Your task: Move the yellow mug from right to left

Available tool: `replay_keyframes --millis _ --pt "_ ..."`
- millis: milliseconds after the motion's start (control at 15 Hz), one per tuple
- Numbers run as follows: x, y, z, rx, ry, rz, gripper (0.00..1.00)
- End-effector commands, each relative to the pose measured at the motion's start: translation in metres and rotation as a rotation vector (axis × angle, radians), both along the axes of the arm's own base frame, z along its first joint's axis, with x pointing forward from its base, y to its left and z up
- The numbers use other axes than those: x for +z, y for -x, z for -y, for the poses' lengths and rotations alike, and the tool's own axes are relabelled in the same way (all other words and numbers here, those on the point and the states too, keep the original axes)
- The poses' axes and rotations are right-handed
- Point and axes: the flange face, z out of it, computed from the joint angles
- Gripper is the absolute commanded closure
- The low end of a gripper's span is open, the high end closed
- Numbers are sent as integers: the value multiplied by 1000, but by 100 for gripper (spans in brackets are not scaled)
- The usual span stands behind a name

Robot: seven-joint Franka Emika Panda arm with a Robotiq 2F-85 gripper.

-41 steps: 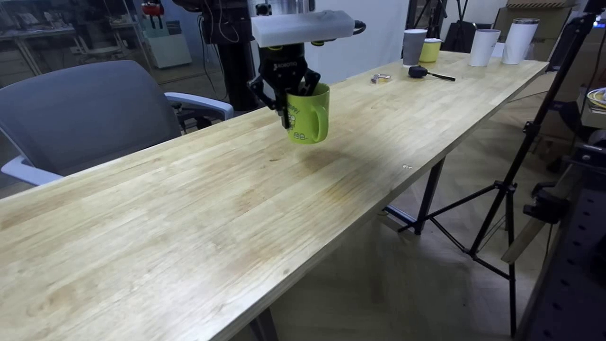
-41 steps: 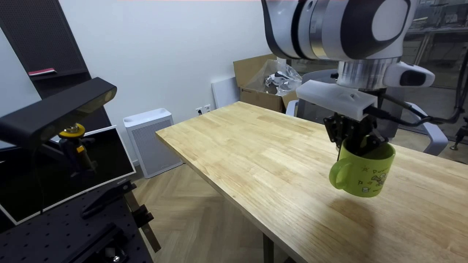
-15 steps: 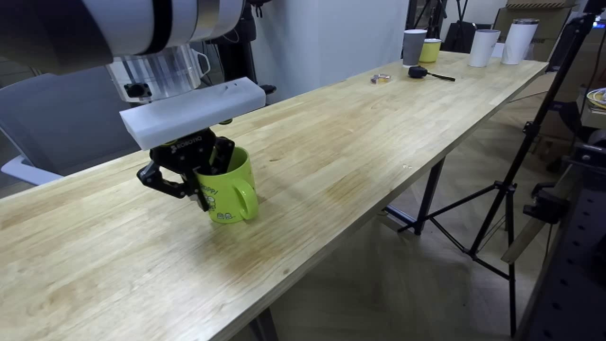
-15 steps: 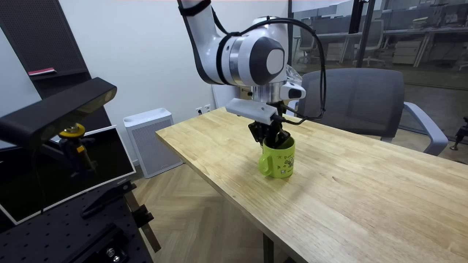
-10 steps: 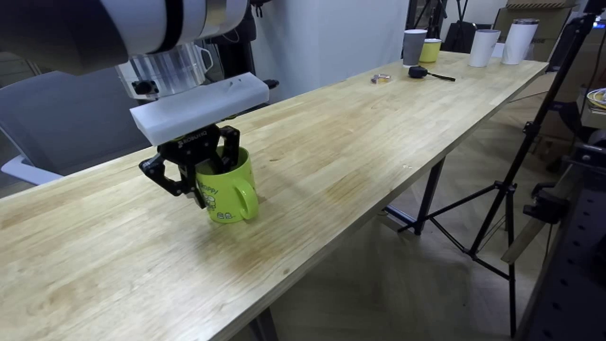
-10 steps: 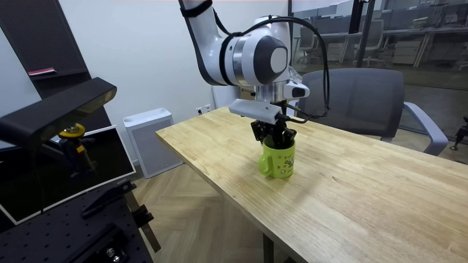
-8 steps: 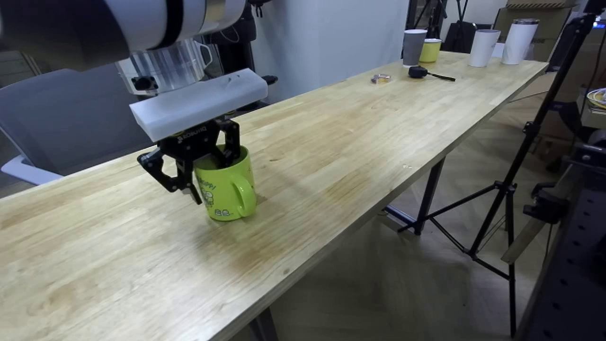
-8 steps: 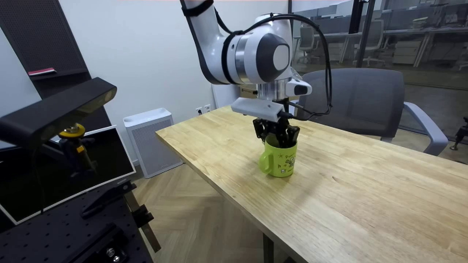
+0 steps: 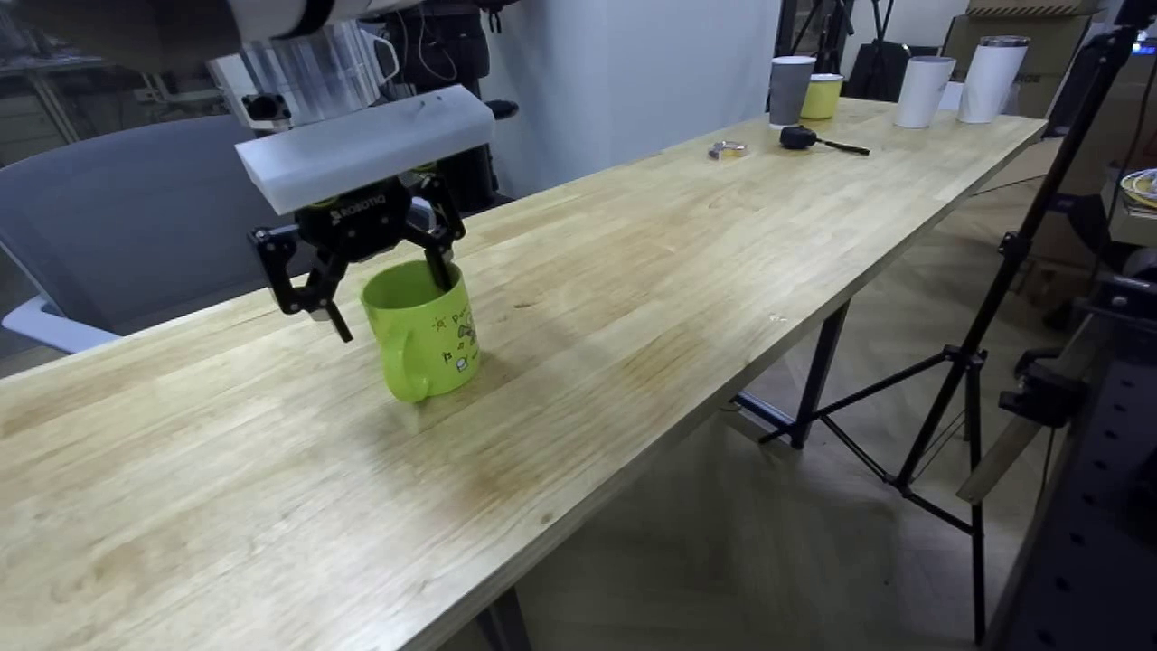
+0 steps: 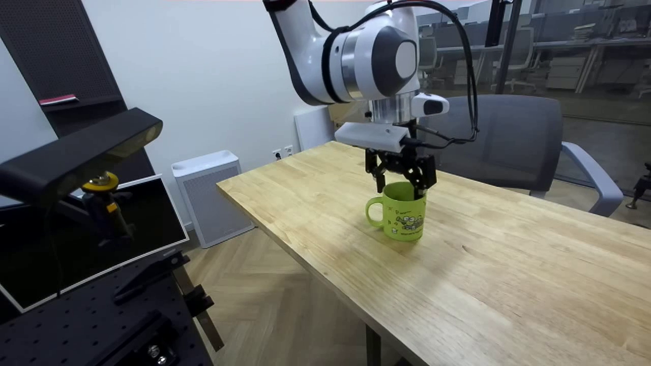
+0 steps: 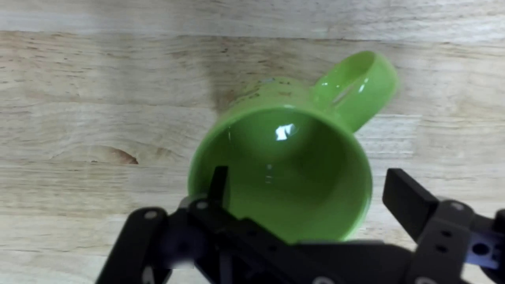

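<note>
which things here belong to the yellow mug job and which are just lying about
For the job:
yellow mug
gripper, open

Just lying about:
grey cup
yellow cup behind it
white cup
tall white tumbler
black object with strap
small item, can't tell what

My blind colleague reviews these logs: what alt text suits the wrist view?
Yellow-green mug seen from above on a wooden tabletop, handle toward upper right. The open gripper has one finger inside the mug, the other outside.
</note>
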Motion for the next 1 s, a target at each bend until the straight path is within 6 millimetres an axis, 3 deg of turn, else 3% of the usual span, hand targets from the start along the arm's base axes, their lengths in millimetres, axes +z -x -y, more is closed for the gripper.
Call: replay_keyframes --millis 0,667,867,933 --pt "23 -13 4 -45 29 22 0" --pt "98 -46 11 -97 -1 38 0" --pt "104 -48 14 -101 -6 24 0" --pt "97 -46 14 -74 -2 36 0"
